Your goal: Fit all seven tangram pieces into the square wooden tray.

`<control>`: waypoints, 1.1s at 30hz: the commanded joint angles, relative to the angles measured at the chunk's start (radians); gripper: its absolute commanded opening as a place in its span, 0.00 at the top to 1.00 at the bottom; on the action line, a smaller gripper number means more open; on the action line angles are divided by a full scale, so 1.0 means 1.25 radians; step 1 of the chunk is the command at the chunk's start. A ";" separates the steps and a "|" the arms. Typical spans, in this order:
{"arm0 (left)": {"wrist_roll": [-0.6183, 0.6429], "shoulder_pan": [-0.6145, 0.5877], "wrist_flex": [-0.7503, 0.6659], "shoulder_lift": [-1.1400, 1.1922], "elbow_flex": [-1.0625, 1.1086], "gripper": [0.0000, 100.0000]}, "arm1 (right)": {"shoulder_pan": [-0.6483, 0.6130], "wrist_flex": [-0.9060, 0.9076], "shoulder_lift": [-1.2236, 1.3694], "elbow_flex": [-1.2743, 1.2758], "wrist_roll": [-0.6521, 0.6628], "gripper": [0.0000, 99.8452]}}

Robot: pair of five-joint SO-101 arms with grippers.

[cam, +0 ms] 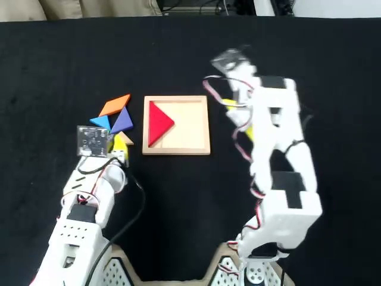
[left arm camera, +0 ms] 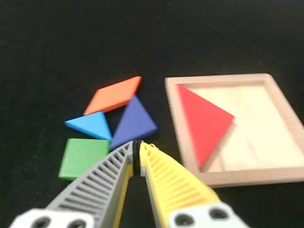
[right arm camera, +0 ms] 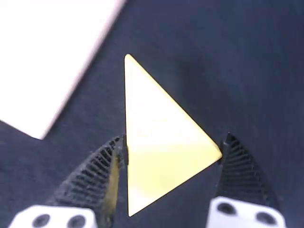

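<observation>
Both the left arm (cam: 83,220) and the right arm (cam: 280,161) are made of white plastic shells with black motor blocks between them. Thin red, black and white cables loop along their links. The left tool (left arm camera: 138,156) pairs a grey ribbed finger (left arm camera: 102,178) with a yellow one (left arm camera: 171,183), on white bases with dark screw holes. The right tool (right arm camera: 174,138) has black ribbed fingers (right arm camera: 237,166), one edged in yellow.

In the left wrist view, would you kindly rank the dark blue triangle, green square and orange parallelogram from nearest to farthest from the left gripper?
From the left gripper:
1. The dark blue triangle, right at the tips of the jaws.
2. The green square, off to the grey jaw's side.
3. The orange parallelogram, beyond the dark blue triangle, farthest.
</observation>
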 commanded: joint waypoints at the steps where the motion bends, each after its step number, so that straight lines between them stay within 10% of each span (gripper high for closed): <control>1: 0.004 -0.036 -0.014 -0.011 -0.028 0.96 | -0.106 0.002 -0.048 -0.019 0.042 0.76; 17: 0.032 -0.056 -0.017 -0.011 -0.029 0.96 | -0.297 0.092 0.002 -0.039 0.454 0.76; 33: 0.031 -0.051 -0.018 -0.011 -0.029 0.96 | -0.323 0.189 0.285 -0.344 0.441 0.76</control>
